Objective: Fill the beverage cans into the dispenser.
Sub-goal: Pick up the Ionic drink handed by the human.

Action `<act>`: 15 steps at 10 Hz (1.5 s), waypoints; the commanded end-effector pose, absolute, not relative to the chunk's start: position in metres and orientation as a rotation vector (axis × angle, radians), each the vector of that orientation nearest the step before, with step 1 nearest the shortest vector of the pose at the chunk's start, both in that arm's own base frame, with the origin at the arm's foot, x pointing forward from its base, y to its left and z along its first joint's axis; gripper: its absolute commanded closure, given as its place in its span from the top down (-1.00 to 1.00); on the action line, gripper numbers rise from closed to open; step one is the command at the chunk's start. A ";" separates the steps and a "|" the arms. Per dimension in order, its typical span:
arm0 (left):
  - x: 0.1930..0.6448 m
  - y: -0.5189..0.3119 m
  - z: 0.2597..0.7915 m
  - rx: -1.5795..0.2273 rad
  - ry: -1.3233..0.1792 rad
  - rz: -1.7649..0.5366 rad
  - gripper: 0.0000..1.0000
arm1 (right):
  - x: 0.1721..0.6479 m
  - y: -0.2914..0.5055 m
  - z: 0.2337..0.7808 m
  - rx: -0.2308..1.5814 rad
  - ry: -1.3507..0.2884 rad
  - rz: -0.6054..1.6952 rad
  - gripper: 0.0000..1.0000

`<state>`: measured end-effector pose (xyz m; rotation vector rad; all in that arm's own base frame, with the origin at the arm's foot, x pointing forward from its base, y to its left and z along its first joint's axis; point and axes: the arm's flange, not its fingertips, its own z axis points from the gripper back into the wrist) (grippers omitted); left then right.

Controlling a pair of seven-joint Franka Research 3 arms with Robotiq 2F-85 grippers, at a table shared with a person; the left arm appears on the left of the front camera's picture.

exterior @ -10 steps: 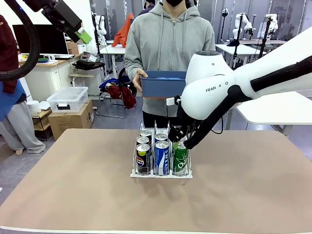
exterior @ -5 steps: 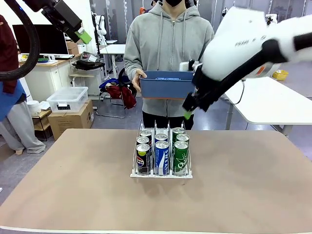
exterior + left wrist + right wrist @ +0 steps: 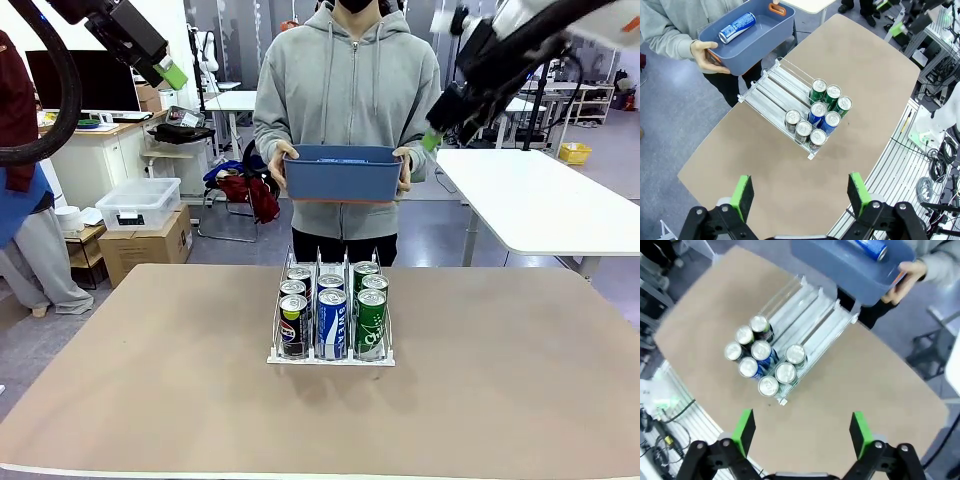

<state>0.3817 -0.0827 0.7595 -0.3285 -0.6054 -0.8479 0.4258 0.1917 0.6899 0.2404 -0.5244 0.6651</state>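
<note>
The dispenser (image 3: 330,360) stands mid-table with several beverage cans in it: black Pepsi (image 3: 294,326) in the left lane, blue-and-white (image 3: 331,322) in the middle, green (image 3: 371,322) on the right. From above, the cans (image 3: 817,117) (image 3: 762,357) crowd one end of the dispenser (image 3: 772,87) (image 3: 812,305). One more blue can (image 3: 737,27) (image 3: 867,247) lies in the person's blue bin (image 3: 343,172). My left gripper (image 3: 165,70) (image 3: 801,195) hangs high at the upper left, open and empty. High at the upper right is my right gripper (image 3: 437,130) (image 3: 801,432), also open and empty.
The person stands at the far edge holding the blue bin (image 3: 752,37) (image 3: 840,262) with both hands above the dispenser's back end. A white table (image 3: 540,205) stands behind at the right. Bare brown tabletop (image 3: 150,380) surrounds the rack.
My right arm has risen from the green cans in the dispenser's right lane up to the upper right, clear of the rack. The left arm has not moved.
</note>
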 end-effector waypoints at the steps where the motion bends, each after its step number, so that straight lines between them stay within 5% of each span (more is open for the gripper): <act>1: 0.381 -0.081 0.759 -0.344 -0.599 -0.853 1.00 | 0.422 0.174 0.712 0.285 -0.565 0.701 1.00; 4: 0.381 -0.081 0.759 -0.344 -0.599 -0.853 1.00 | 0.410 0.144 0.752 0.327 -0.592 0.724 1.00; 15: 0.381 -0.081 0.759 -0.344 -0.599 -0.853 1.00 | 0.392 0.110 0.762 0.393 -0.673 0.787 1.00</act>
